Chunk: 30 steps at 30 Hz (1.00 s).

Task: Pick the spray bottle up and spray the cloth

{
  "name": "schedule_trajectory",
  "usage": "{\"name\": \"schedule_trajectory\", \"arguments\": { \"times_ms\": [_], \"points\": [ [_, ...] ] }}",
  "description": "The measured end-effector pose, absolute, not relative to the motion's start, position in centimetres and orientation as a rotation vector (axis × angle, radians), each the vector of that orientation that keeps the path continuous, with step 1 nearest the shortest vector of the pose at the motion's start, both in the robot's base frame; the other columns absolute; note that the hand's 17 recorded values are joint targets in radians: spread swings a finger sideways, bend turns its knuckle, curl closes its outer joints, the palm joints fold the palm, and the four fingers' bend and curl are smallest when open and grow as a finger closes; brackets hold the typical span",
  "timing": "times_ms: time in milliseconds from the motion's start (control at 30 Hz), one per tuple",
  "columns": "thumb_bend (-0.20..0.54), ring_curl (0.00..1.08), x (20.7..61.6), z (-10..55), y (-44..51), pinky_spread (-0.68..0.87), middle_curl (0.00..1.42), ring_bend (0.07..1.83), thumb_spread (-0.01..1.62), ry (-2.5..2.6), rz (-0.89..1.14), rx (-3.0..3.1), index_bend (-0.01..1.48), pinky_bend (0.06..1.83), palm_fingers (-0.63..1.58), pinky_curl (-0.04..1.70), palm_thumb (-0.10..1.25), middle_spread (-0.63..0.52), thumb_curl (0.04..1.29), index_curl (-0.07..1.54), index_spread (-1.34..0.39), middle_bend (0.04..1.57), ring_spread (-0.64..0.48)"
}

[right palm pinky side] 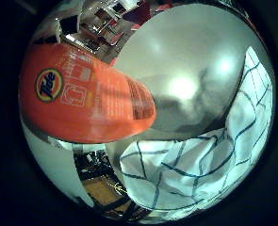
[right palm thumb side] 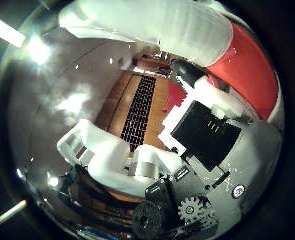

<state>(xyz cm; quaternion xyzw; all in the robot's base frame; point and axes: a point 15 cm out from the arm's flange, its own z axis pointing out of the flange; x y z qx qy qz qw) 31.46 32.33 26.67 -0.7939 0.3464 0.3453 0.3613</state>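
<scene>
The orange spray bottle fills much of the right little finger side palm view, close against the palm, with a label on its side. It hangs over the grey table. The white cloth with blue check lines lies on the table beside and below the bottle. In the right thumb side palm view my hand shows its white and black fingers curled round the orange bottle.
The table's edge runs below the cloth, with floor beyond it. Chairs or frames stand past the table's far side. A wooden floor with a dark slatted strip shows between the fingers.
</scene>
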Motion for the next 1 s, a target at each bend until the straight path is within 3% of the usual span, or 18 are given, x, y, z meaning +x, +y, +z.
{"name": "schedule_trajectory", "arguments": {
  "times_ms": [233,400,500,667,1000],
  "points": [
    [-0.025,0.58,31.4,27.2,32.4,-0.43,0.61,1.18,0.97,0.880,0.878,-2.047,0.27,0.83,0.46,0.82,0.81,-0.15,0.60,0.65,-0.40,0.89,-0.27],
    [-0.026,0.55,31.3,28.3,32.0,-0.16,0.59,1.05,1.05,0.856,0.842,-2.067,0.35,0.63,0.21,0.81,0.75,-0.15,0.53,0.62,-0.41,0.78,-0.25],
    [-0.024,0.51,31.5,29.1,31.1,0.03,0.57,0.92,1.06,0.845,0.797,-2.089,0.36,0.59,0.18,0.78,0.73,-0.13,0.50,0.57,-0.39,0.71,-0.20],
    [-0.023,0.49,31.3,30.1,29.2,0.18,0.54,0.88,1.07,0.851,0.764,-2.093,0.27,0.57,0.19,0.73,0.72,-0.10,0.47,0.51,-0.36,0.63,-0.17],
    [-0.022,0.46,30.0,30.8,24.7,0.29,0.50,0.78,1.06,0.901,0.745,-2.074,0.22,0.51,0.25,0.66,0.70,-0.08,0.45,0.45,-0.34,0.52,-0.14]
  ]
}}
